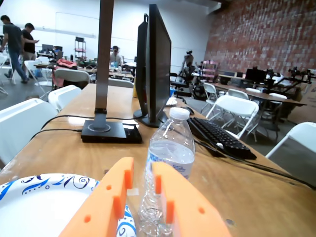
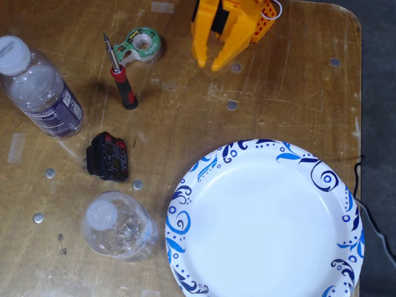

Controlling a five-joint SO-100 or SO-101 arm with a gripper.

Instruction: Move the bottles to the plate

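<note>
Wooden table (image 2: 260, 111): plate (image 1: 29, 210) cropped behind tool (image 1: 143, 185).

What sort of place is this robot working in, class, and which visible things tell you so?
Probably a shared workshop or makerspace: the wrist view shows a brick wall, long tables with white folding chairs and monitors; the fixed view shows a screwdriver and tape roll.

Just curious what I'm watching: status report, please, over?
Pincer nearly closed, empty. Small bottle and larger bottle standing off the plate. Plate bare. Screwdriver, tape lying nearby.
</note>
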